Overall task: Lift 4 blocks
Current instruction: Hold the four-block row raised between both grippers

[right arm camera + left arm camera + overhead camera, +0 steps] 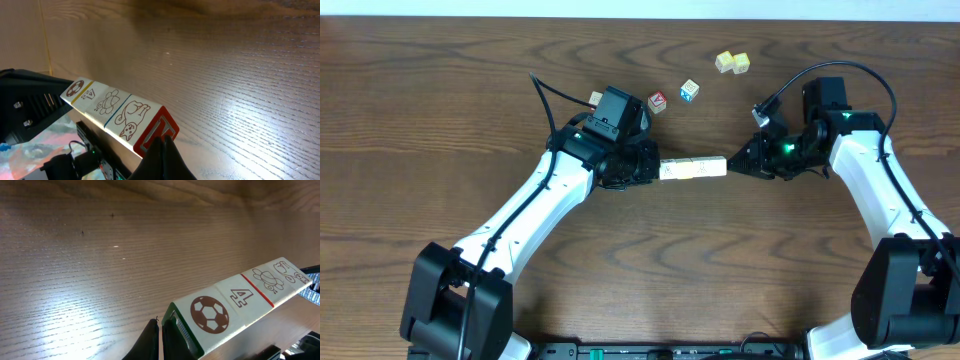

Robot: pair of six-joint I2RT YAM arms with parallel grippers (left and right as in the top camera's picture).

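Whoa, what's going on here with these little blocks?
Two robot arms are pinching a row of four blocks between them, end to end. The left fingers, shut, press one end; the right fingers, shut, press the other. The row looks lifted well clear of the table. A red-faced cube and a blue-faced cube lie apart, untouched.

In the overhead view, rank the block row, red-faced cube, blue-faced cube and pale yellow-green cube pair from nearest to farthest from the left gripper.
1. Row of four blocks: touching the left gripper, on its right.
2. Red-faced cube: just beyond the gripper, toward the far edge.
3. Blue-faced cube: right of the red one.
4. Pale yellow-green cube pair: farthest, up right.
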